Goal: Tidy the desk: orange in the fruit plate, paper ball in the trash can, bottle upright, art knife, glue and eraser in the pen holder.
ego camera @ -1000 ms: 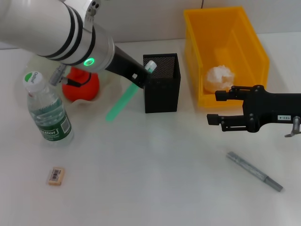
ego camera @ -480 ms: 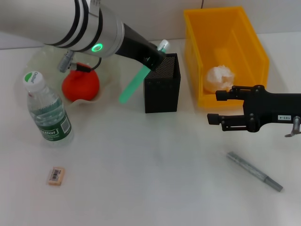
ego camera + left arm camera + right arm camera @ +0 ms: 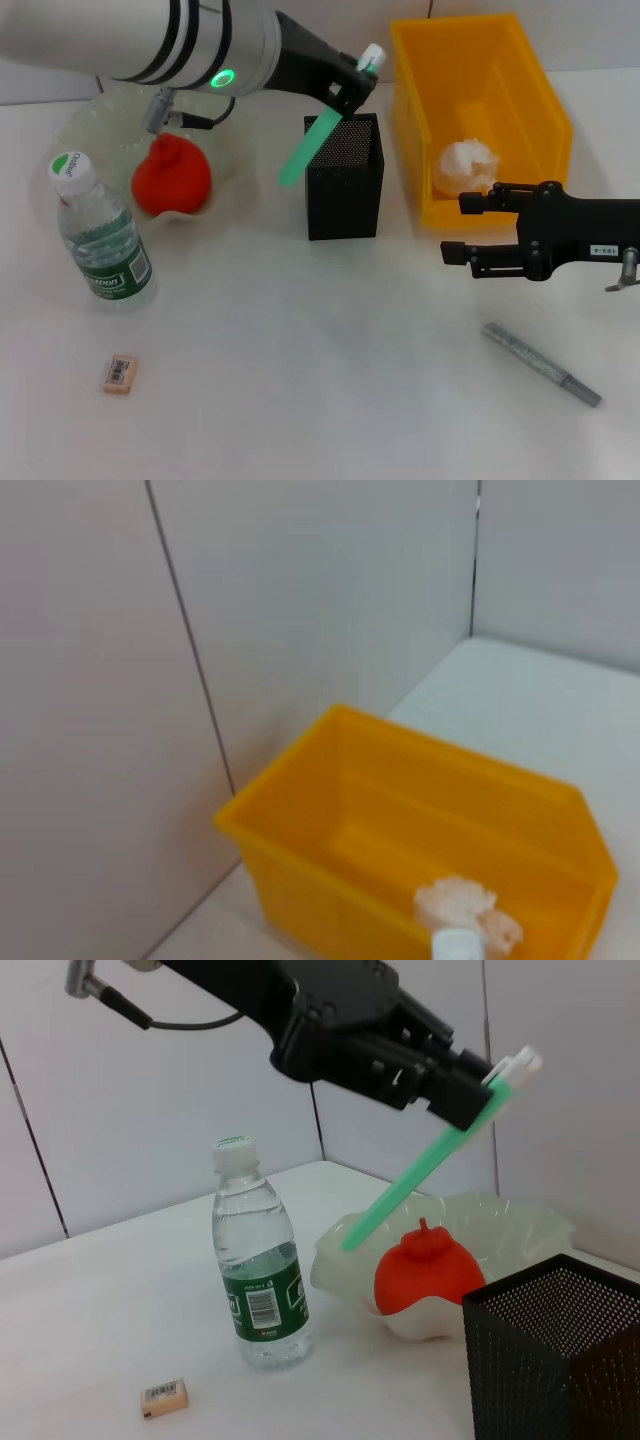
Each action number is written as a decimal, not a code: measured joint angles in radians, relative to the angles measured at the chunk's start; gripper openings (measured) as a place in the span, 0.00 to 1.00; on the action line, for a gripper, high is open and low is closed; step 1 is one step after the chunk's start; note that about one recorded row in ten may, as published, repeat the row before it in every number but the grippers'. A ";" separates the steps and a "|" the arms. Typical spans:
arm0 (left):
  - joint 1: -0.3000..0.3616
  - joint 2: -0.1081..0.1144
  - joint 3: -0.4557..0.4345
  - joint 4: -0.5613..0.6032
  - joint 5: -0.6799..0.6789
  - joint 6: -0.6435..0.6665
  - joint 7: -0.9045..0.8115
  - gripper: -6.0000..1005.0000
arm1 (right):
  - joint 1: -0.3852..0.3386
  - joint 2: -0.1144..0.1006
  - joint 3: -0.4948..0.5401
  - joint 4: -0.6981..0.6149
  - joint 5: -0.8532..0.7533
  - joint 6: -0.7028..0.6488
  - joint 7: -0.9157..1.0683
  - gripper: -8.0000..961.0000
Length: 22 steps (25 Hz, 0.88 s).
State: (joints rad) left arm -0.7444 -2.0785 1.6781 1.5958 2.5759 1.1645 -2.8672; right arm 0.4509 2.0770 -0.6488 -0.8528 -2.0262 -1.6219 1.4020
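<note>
left gripper [image 3: 352, 85]: up in the air just over the back-left rim of the pen holder, jaws clamped on the white-capped top end of the green stick, which I'd say is the glue

glue [image 3: 312, 143]: green stick, tilted, cap end pinched in the jaws, lower end hanging down and to the left, in front of the pen holder's left top edge in the head view. The tip is outside the mesh. The right wrist view shows it slanting down from the jaws toward the plate side

pen holder [image 3: 344, 190]: black mesh box, upright, mid-desk between the fruit plate and the trash can

right gripper [image 3: 462, 229]: hovering low in front of the trash can, fingers spread apart with nothing between them, pointing left

art knife [image 3: 542, 364]: grey, lying flat on the desk, near and in front of the right gripper, not touching it

eraser [image 3: 119, 374]: small tan block with a barcode label, front-left of the desk, well apart from both grippers

orange [image 3: 172, 178]: sitting in the fruit plate [image 3: 226, 170]

bottle [image 3: 98, 236]: standing upright, cap on, just in front-left of the plate

paper ball [image 3: 468, 166]: white wad inside the yellow trash can [image 3: 520, 82]
</note>
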 joint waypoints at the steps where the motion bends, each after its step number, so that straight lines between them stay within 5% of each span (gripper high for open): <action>1: 0.000 0.000 0.000 0.000 0.000 0.000 0.000 0.20 | 0.000 0.000 0.000 0.000 0.000 0.000 0.000 0.80; 8: 0.014 0.000 0.010 0.000 -0.025 -0.056 0.012 0.20 | 0.000 0.000 0.000 0.001 0.004 0.001 0.000 0.80; 14: 0.100 0.003 0.014 -0.055 -0.180 -0.264 0.162 0.20 | -0.001 0.000 0.000 0.009 0.011 0.001 0.000 0.80; 22: 0.131 0.005 0.014 -0.123 -0.294 -0.370 0.286 0.20 | -0.002 0.000 0.000 0.011 0.013 -0.001 0.000 0.80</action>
State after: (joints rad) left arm -0.6130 -2.0738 1.6919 1.4729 2.2823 0.7944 -2.5814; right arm 0.4493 2.0770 -0.6493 -0.8417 -2.0133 -1.6226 1.4020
